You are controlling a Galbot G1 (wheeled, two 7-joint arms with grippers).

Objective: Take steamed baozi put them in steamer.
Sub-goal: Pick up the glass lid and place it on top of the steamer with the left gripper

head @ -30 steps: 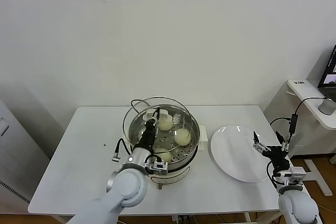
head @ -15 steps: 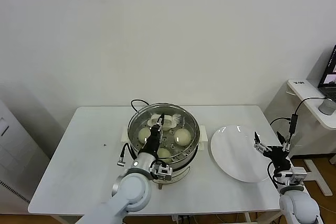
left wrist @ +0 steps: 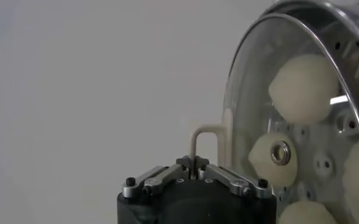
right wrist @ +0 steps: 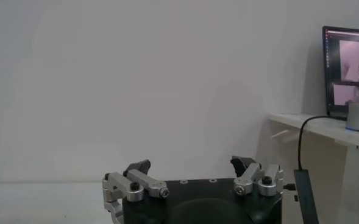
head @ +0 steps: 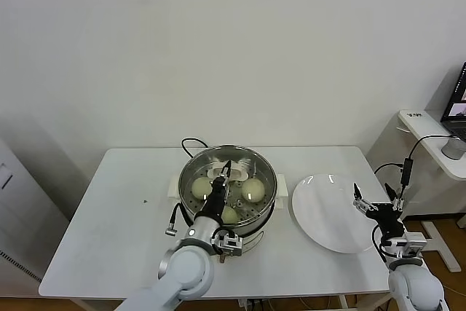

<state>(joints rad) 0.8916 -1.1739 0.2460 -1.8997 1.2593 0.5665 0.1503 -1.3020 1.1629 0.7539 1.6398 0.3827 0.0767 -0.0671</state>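
The steamer (head: 272, 196) stands mid-table with its round glass lid (head: 252, 164) lying flat on top. Through the glass three steamed baozi show: one (head: 202, 188) on the left, one (head: 253, 190) on the right, one (head: 229, 214) nearest me. My left gripper (head: 226, 170) is over the lid's middle, shut on the lid's white handle (left wrist: 205, 136). The left wrist view shows baozi (left wrist: 301, 88) behind the glass (left wrist: 252, 91). My right gripper (head: 375, 199) hangs open and holding nothing at the right rim of the white plate (head: 324, 213); its fingers (right wrist: 138, 168) stand wide apart.
The plate lies bare to the right of the steamer. A black cord (head: 191, 143) runs off behind the pot. A side desk with a laptop (head: 459, 103) stands beyond the table's right edge. Bare tabletop (head: 116, 216) lies to the left.
The lid went from just above the pot to flat on the steamer, carried by my left gripper, which moved right and down. The right arm stayed put.
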